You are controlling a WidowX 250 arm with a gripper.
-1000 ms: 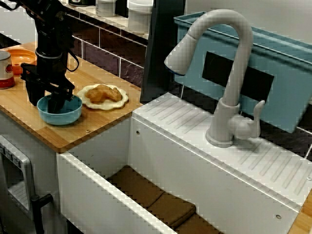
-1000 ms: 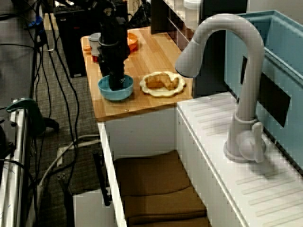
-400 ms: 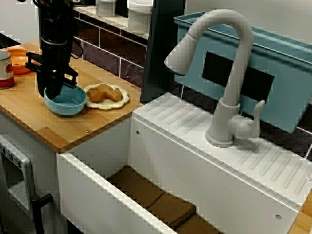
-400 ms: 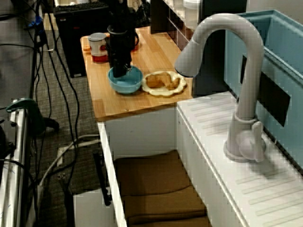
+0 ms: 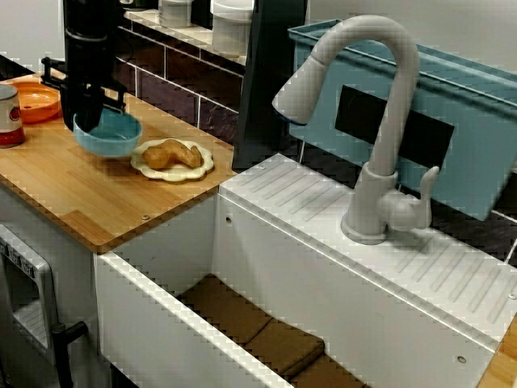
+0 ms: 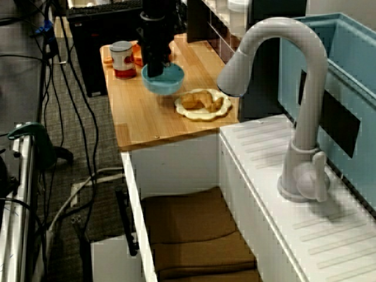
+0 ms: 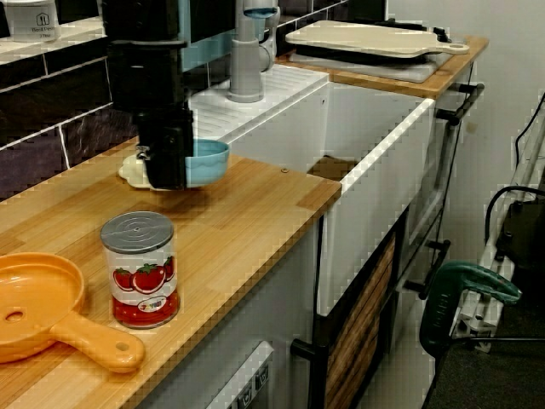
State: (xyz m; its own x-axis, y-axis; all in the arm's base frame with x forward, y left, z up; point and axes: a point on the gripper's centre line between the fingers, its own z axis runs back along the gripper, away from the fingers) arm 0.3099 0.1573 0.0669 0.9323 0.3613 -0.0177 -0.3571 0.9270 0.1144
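Side view: gripper (image 7: pixel 167 174) clamped on blue bowl (image 7: pixel 210 161), aloft just beside pastry plate (image 7: pixel 129 171).

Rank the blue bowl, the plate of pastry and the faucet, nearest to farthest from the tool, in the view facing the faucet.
1. Blue bowl, held in the tool.
2. Plate of pastry, on the counter beside it.
3. Faucet, behind the sink.

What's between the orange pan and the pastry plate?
A blue bowl, held by the gripper, hangs between the orange pan and the plate; the view from the front shows it.
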